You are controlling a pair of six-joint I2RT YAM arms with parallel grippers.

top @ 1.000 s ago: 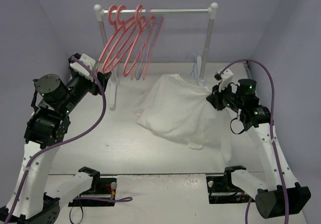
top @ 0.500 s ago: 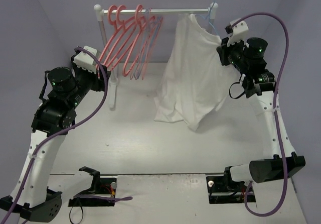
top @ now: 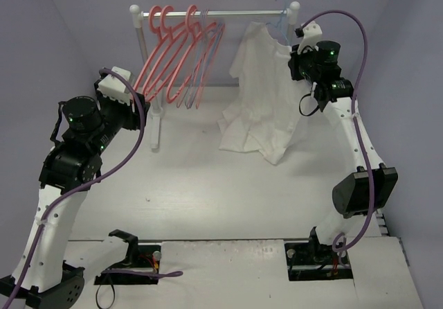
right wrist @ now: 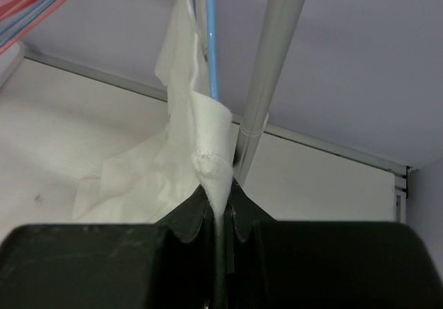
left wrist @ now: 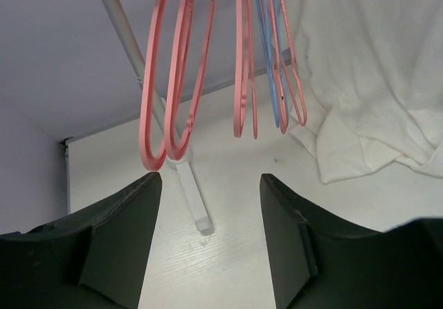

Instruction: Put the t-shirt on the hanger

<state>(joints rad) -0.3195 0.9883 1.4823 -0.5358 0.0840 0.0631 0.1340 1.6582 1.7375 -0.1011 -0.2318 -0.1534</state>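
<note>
The white t-shirt (top: 259, 94) hangs from the thin light-blue hanger (top: 279, 19), whose hook is at the rail (top: 235, 14) near its right post. The shirt's lower part bunches on the table. My right gripper (top: 293, 54) is shut on the shirt's shoulder fabric (right wrist: 213, 163) just below the blue hanger wire (right wrist: 211, 53), beside the rack post (right wrist: 266, 94). My left gripper (left wrist: 208, 184) is open and empty, raised at the left and facing the rack; the shirt (left wrist: 367, 80) shows at its right.
Several pink-red hangers (top: 173, 53) with thin blue ones among them hang at the rail's left end, and show close in the left wrist view (left wrist: 180, 66). The rack's left post (top: 149, 80) and foot (left wrist: 190, 195) stand on the white table. Purple walls enclose the back.
My right arm has lifted the shirt and blue hanger from the table up to the rail, then drawn slightly left and lower at the rail. My left gripper has sunk a little.
</note>
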